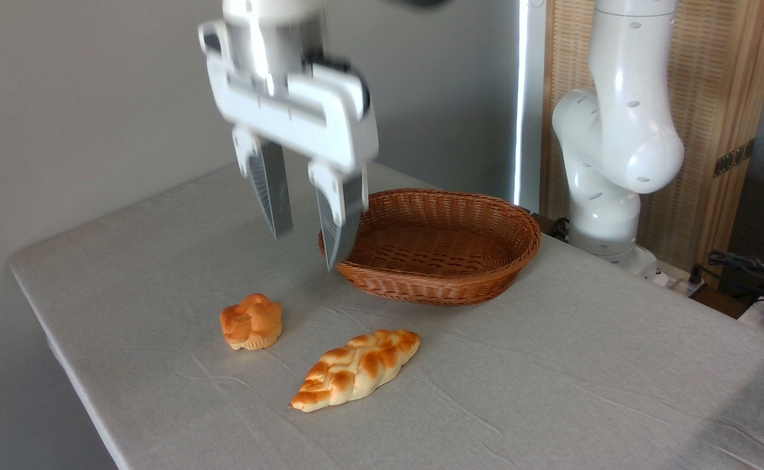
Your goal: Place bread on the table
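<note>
pale golden braided loaf (pixel 355 369) lies on the grey-beige table cloth (pixel 551 365), lower centre of the frame, outside the wicker basket (pixel 447 245). it looks light and slightly squashy; its middle suits pinching. gripper (pixel 303 238) hangs above, fingers apart, empty.

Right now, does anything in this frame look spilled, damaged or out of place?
Nothing stands out. The bread lies flat and whole on the table, beside the small bun. The basket sits upright and empty. The gripper hangs open above, holding nothing.
</note>
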Robot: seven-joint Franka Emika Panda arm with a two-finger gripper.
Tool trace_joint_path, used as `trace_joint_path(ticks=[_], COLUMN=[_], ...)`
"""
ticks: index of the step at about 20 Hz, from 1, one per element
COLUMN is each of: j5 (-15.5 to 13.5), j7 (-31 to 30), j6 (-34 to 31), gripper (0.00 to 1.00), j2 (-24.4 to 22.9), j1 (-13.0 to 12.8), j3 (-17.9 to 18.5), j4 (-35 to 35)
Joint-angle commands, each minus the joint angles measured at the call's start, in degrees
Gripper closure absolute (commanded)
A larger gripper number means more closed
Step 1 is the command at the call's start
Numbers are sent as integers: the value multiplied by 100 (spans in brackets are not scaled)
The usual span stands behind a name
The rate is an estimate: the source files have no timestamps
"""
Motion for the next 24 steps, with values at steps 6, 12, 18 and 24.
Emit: trace_joint_path(ticks=[6,12,18,24], j5=[-12,5,5,5], j7=[-244,-780,-991,-982], j6=[-84,-146,-251,-321], gripper=[0,0,0,0], j2=[599,653,653,617], j1=[276,866,998,963], j3=[-866,-1772,-1975,-1966], j4=[807,789,745,693])
